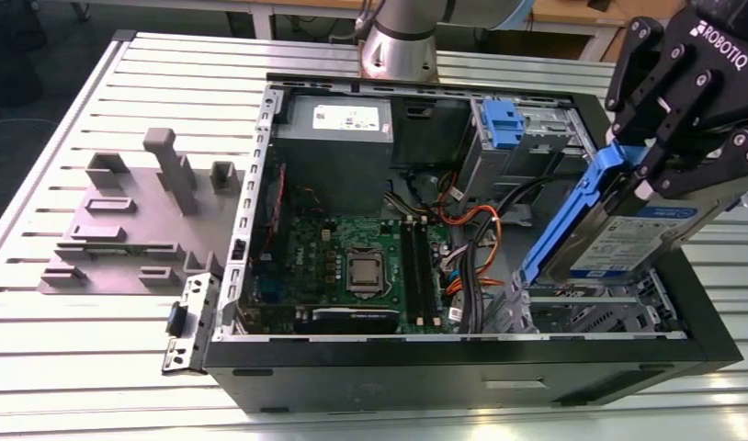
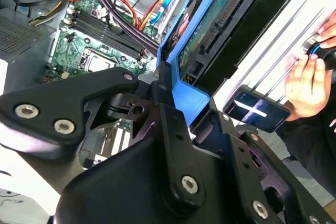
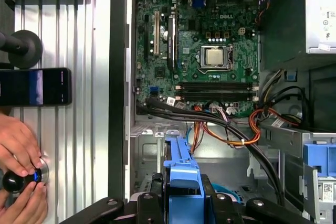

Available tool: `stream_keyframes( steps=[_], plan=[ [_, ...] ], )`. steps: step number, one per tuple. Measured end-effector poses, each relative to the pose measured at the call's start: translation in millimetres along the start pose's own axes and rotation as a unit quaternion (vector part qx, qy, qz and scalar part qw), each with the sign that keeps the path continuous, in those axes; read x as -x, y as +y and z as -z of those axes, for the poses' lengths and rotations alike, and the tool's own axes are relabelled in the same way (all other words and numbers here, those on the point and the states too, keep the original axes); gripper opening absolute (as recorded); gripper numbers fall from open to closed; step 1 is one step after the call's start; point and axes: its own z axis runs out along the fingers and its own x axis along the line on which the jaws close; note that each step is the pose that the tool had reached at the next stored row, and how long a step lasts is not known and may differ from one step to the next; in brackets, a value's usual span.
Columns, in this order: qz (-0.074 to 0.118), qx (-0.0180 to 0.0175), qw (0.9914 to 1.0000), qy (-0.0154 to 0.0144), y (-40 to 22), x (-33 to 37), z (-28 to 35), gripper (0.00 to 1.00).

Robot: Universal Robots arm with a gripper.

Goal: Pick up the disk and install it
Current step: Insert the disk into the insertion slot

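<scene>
Your hand (image 1: 644, 170) is closed on the disk (image 1: 631, 234), gripping the top end of its blue carrier (image 1: 607, 165). The drive hangs tilted below it. In both wrist views the black fingers (image 2: 170, 108) sit tight on the blue plastic (image 3: 181, 166).

Position re: the case (image 1: 472, 354): the disk is over the case corner farthest from the grey power box (image 1: 337, 124), above the bare metal cage inside the case. Its low end dips toward the cage; can't tell if it touches. The main board (image 1: 349, 257) lies in the case's middle, beside the disk's low end & apart from it.

Handling, my read: stiff, dense for its size, w/ slick metal faces. It's prob. shock-sensitive, so no knocks on the cage. The carrier is thin plastic & may flex or let the drive swing. The second wrist view shows the green circuit side (image 2: 220, 19) bare, so grip the carrier end or side rails, never that face.

Labels: a white-and-blue one on the disk, a white one on the power box; the print isn't read off here.

Outside the case, a person (image 3: 21, 150) works a knob on the bench (image 1: 55, 367), w/ a phone (image 3: 34, 86) beside them.
</scene>
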Motion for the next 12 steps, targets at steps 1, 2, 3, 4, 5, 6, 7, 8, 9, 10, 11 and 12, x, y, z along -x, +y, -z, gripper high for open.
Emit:
stream_keyframes(
  steps=[1,2,3,4,5,6,7,8,9,10,11,12],
  plan=[
    [0.0,0.0,1.0,0.0,-0.4,-0.3,-0.9,0.36],
    [0.0,0.0,1.0,0.0,-0.9,-0.8,-1.9,0.36],
    [0.0,0.0,1.0,0.0001,-1.4,-1.2,-2.8,0.36],
    [0.0,0.0,1.0,0.0001,-1.9,-1.7,-3.5,0.36],
    [0.0,0.0,1.0,0.0,-2.4,-2.0,-4.4,0.36],
    [0.0,0.0,1.0,0.0,-2.7,-2.4,-5.3,0.36],
    [0.0,0.0,1.0,0.0,-3.0,-2.6,-6.1,0.36],
    [0.0,0.0,1.0,0.0,-3.2,-2.9,-7.1,0.36],
    [0.0,0.0,1.0,0.0,-3.3,-3.0,-8.1,0.36],
    [0.0,0.0,1.0,0.0,-3.3,-3.0,-9.1,0.36],
    [0.0,0.0,1.0,0.0,-3.5,-3.1,-10.2,0.36],
    [0.0,0.0,1.0,0.0,-3.5,-3.4,-11.3,0.36]
  ],
)
